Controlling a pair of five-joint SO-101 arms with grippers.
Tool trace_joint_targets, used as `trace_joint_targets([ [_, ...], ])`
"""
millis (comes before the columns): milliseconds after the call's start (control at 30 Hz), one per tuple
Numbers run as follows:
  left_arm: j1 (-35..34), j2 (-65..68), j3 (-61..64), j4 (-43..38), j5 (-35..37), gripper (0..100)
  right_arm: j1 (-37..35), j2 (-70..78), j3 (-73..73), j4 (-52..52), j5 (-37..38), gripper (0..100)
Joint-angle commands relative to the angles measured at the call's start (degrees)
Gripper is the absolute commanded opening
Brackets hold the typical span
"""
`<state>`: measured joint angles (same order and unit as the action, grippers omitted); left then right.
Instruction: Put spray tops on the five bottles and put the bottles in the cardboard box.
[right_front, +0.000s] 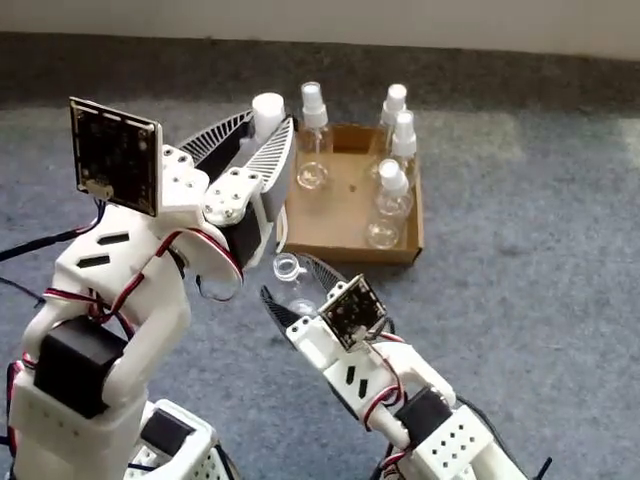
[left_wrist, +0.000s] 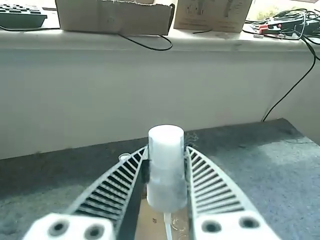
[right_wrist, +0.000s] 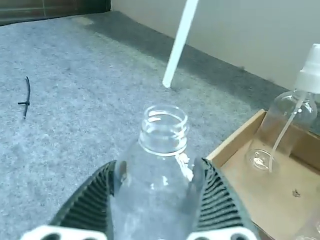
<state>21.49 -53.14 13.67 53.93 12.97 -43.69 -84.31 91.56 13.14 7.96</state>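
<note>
My left gripper (right_front: 270, 118) is shut on a white spray top (right_front: 268, 106), held up by the left edge of the cardboard box (right_front: 345, 235). In the left wrist view the spray top (left_wrist: 166, 167) sits upright in the left gripper (left_wrist: 166, 150), its thin tube hanging below. My right gripper (right_front: 293, 285) is shut on a clear open bottle (right_front: 288, 268) just in front of the box. From the right wrist, the bottle (right_wrist: 162, 150) stands upright in the right gripper (right_wrist: 159, 167), and the tube's tip (right_wrist: 177, 45) hangs above and apart from its neck. Several capped bottles (right_front: 392, 200) stand in the box.
Grey carpet (right_front: 530, 300) covers the table, open to the right of the box and in front. A white wall (left_wrist: 150, 90) rises behind the box. A small black scrap (right_wrist: 25, 97) lies on the carpet away from the bottle. The box edge (right_wrist: 232, 145) is close beside the held bottle.
</note>
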Motion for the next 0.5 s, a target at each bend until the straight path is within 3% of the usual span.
trace_joint_targets([
  [0, 2.07, -0.31, -0.13, -1.23, 0.44, 1, 0.84, 0.31, -0.75, -1.36, -0.26, 0.4],
  [467, 4.18, -0.75, 10.24, -5.01, 0.18, 1, 0.84, 0.31, -0.75, -1.36, -0.26, 0.4],
])
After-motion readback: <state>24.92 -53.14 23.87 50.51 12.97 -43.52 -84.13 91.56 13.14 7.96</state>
